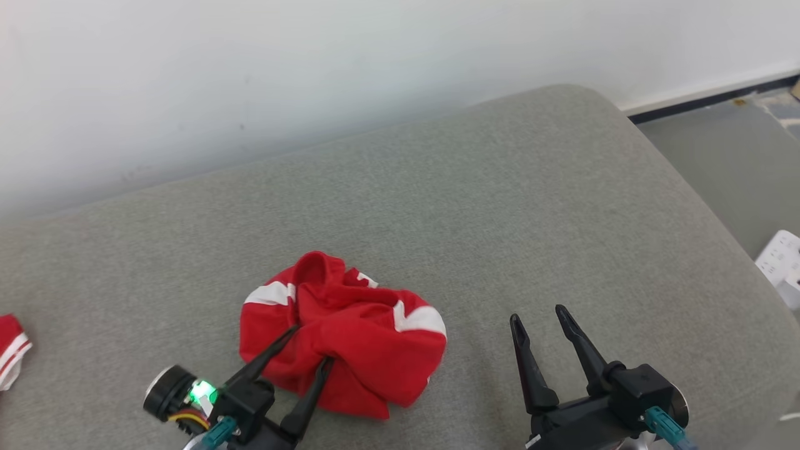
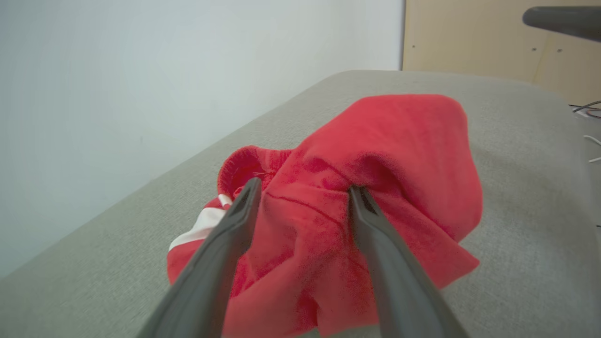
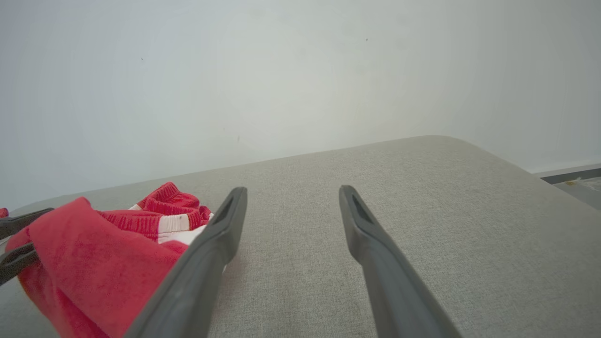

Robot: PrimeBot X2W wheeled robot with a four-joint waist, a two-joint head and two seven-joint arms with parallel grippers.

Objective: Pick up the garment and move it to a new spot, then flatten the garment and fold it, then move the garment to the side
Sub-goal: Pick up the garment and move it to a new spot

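- Currently, the red garment (image 1: 350, 340) lies crumpled in a heap on the grey cushion (image 1: 500, 206). In the head view it sits toward the near edge, left of centre.
- White stripes (image 1: 419, 317) show on the heap's upper left and upper right folds. The right wrist view shows a ribbed red band (image 3: 162, 197) at its far side.
- My left pincer (image 1: 310, 345) enters the near side of the heap from the lower left.
- Its two fingers (image 2: 235, 220) stand moderately apart, one on either side of a raised fold of red cloth, with their tips pressed into the fabric. The jaws have just opened to let go of the cloth, and the garment rests with its full weight on the cushion.
- A green light (image 1: 201, 392) glows on the left wrist.
- My right pincer (image 1: 536, 314) sits to the right of the garment, apart from it, over bare cushion. Its fingers are spread about as wide as the left pair and have nothing between them.
- A second red-and-white cloth (image 1: 11, 350) lies at the cushion's far left edge, well apart from the heap.
- A white wall (image 1: 312, 75) stands behind the cushion.
- A white power strip (image 1: 781, 259) lies on the floor beyond the cushion's right side.
- The left wrist view shows a pale wooden panel (image 2: 469, 42) past the cushion's far end.
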